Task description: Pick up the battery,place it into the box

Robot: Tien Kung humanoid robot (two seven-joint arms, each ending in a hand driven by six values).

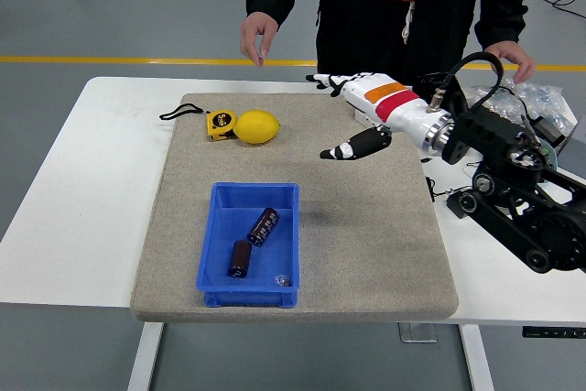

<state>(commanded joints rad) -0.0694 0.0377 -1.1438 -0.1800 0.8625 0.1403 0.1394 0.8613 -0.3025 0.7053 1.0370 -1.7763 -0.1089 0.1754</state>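
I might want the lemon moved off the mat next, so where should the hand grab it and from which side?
Grip the lemon across its short middle, coming from above. It lies on its side, long axis left to right, and the tape measure sits against its left end, so an end-on grip is blocked there. The right hand is open and empty, up and to its right. This is a judgement from one view.

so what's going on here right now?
Two dark cylinders lie in the blue box on the grey mat. The robot's right hand is empty, fingers open, raised over the mat's far right part, well away from the box. The left arm isn't in view. A person stands at the far side, one hand lifted above the table edge. A tape measure and a lemon sit untouched behind the box.
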